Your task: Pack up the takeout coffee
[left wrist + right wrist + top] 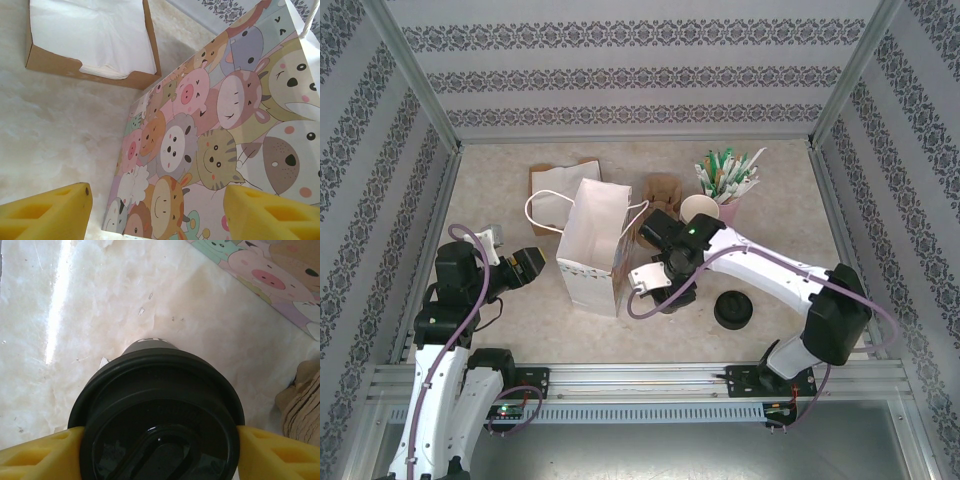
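Takeout coffee (160, 415) sat directly under the right end effector (160, 460) in the right wrist view. We looked straight down on its round black lid, so its long axis was upright on the pale worktop (100, 315). One yellow finger (45, 455) lay against the lid's rim on one side and its partner against the other. The jaws were therefore spread around the cup, but we could not tell whether they already pressed on it. A corner of the paper bag (270, 275), printed with cartoon animals, showed just beyond the cup.

From the top external view, the bag stood upright with its mouth open to the ceiling. The right end effector hung just to the right of the bag, near its lower corner, covering the cup. A squat stack of lids (733, 310) lay further right of the bag, and the stack of lidless cups (700, 210) sat behind it on the same side.

In the left wrist view, the left end effector (160, 215) faced the bag's printed side from the bag's left. Its jaws were apart and held nothing.

We judged the right arm the nearer one. The cup would have to rise above the bag's rim and travel left to its mouth.
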Tool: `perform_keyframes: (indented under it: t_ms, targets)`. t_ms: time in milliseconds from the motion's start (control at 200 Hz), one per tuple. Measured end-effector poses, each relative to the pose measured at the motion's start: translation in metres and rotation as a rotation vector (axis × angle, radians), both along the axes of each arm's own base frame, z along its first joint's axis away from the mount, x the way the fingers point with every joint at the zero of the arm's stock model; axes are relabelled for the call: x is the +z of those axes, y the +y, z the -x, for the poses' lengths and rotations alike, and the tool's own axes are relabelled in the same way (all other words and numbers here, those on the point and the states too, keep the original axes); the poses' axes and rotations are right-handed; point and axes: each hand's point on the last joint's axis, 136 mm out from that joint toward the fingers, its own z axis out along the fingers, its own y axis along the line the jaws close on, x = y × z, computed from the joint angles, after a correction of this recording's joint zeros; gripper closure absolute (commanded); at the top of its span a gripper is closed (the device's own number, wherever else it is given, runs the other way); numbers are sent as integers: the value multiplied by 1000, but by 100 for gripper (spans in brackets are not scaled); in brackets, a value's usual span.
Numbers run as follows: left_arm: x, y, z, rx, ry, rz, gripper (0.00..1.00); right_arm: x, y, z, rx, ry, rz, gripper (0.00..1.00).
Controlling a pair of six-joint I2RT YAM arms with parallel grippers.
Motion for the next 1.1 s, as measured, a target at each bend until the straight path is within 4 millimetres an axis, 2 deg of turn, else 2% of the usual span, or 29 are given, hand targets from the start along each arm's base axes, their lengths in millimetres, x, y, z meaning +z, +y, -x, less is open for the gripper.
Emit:
perform_keyframes:
  t_ms: [425,744,1104]
  targets:
    - [0,1,0,6,0,-4,29,-2,1,3,-55,-41,-81,31]
    - [0,2,-1,8,0,-5,30,-3,8,-2,-141,18,-175,33]
    - [-1,4,-1,21,-1,-17,31,1,9,-5,-239,29,-199,29]
